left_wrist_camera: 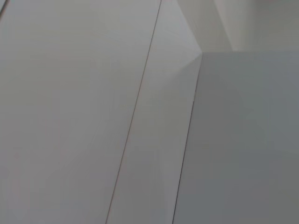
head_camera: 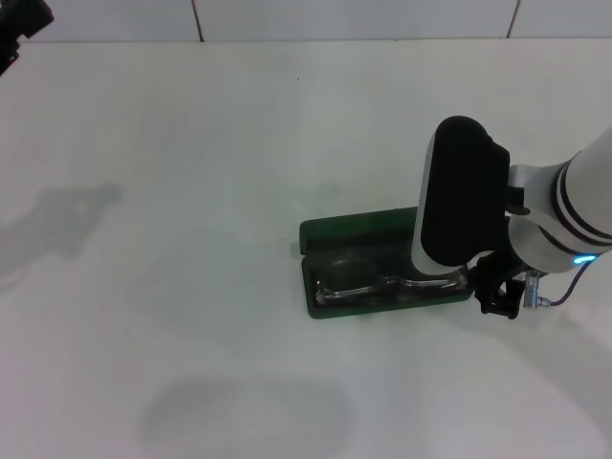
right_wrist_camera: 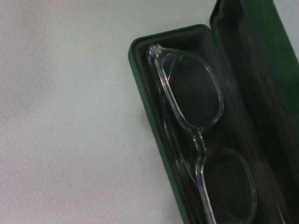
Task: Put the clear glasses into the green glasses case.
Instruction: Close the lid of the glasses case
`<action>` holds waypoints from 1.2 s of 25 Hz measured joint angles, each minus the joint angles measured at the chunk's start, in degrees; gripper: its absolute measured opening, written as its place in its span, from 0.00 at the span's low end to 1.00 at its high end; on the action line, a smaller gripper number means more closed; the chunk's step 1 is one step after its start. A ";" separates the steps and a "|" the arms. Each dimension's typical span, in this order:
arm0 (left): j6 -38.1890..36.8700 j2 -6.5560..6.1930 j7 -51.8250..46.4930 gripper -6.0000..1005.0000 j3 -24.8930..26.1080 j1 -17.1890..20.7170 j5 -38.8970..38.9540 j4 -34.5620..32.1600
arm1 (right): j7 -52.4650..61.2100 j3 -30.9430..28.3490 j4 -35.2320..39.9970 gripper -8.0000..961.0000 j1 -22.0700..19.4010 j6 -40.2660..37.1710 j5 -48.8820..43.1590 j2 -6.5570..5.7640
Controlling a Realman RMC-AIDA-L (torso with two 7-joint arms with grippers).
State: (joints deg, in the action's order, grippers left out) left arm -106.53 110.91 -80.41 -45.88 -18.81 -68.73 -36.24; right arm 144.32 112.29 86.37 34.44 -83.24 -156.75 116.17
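Inside the green glasses case [head_camera: 382, 263], in its open lower tray, the clear glasses [head_camera: 368, 279] lie folded, lenses facing up; the right wrist view shows the frame [right_wrist_camera: 196, 130] seated against the tray's dark lining, one hinge end tucked into a rounded corner. Lid stands open on the far side of the case. The right gripper [head_camera: 497, 287] sits at the case's right end, just beside the glasses' outer end; its jaws are nearly shut but hidden behind the wrist housing, so whether they are pinching the frame cannot be told. Left arm parked well away from the case, its camera seeing only wall panels.

Judged step: placement, at or near release. Next move would call for letting go cleanly and lifting straight up without dragging the frame out.
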 joint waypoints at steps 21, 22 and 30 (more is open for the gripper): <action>0.02 0.00 -0.64 0.06 -0.06 -0.88 0.02 -0.13 | -1.79 -7.62 14.04 0.06 -5.07 -4.81 3.93 -0.41; 0.08 -0.04 -0.83 0.06 -0.07 -1.12 0.02 -0.23 | -2.63 -10.14 16.04 0.06 -5.99 -5.16 6.09 -0.45; 0.94 -0.72 -3.17 0.06 -0.12 -4.46 -2.03 -0.34 | -19.00 -34.85 21.88 0.06 -18.21 -3.31 35.28 -0.42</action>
State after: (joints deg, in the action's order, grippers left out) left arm -105.58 110.19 -83.59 -46.00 -23.26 -70.76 -36.58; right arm 125.32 77.44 108.25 16.22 -86.55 -121.46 115.76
